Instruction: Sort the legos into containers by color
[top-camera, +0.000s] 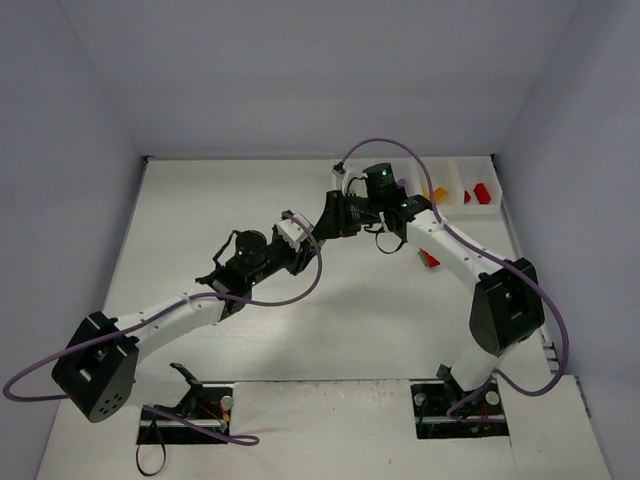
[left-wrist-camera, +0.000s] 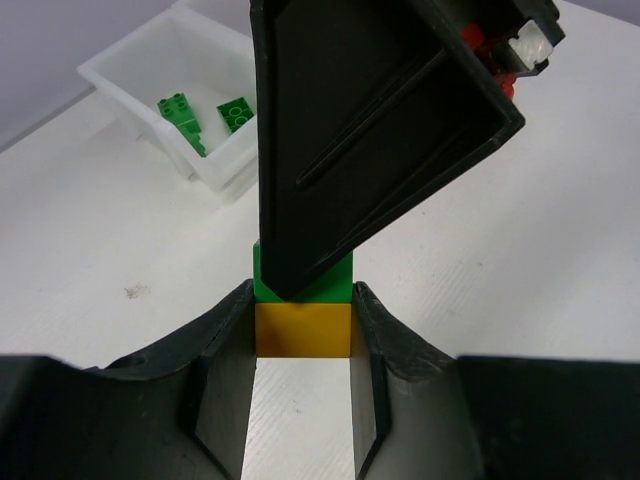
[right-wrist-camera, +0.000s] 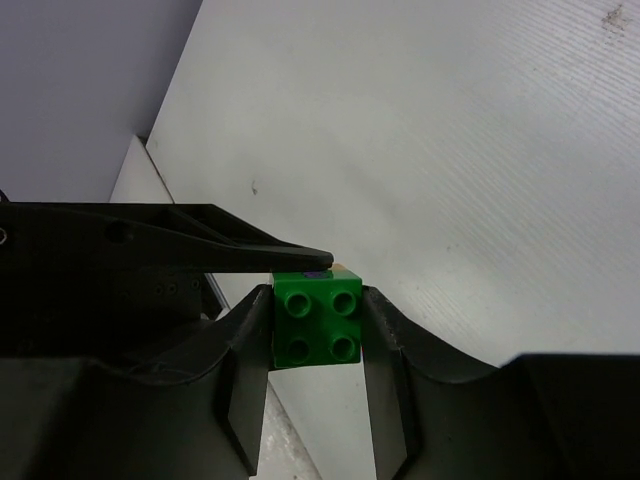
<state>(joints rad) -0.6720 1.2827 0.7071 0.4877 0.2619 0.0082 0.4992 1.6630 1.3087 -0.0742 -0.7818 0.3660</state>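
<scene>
Carefully now: your left gripper (left-wrist-camera: 303, 318) is clamped tight on the yellow brick (left-wrist-camera: 303, 332), and your right gripper (right-wrist-camera: 317, 308) pinches the green brick (right-wrist-camera: 317, 318) joined to it, both held above the table (right-wrist-camera: 450, 150). Pull crookedly and a brick could slip from its jaws, or the crossed fingers could jam. Only the left wrist view shows the tray (left-wrist-camera: 130, 85) compartment holding green pieces (left-wrist-camera: 180, 110); the overhead view hides both bricks.
</scene>
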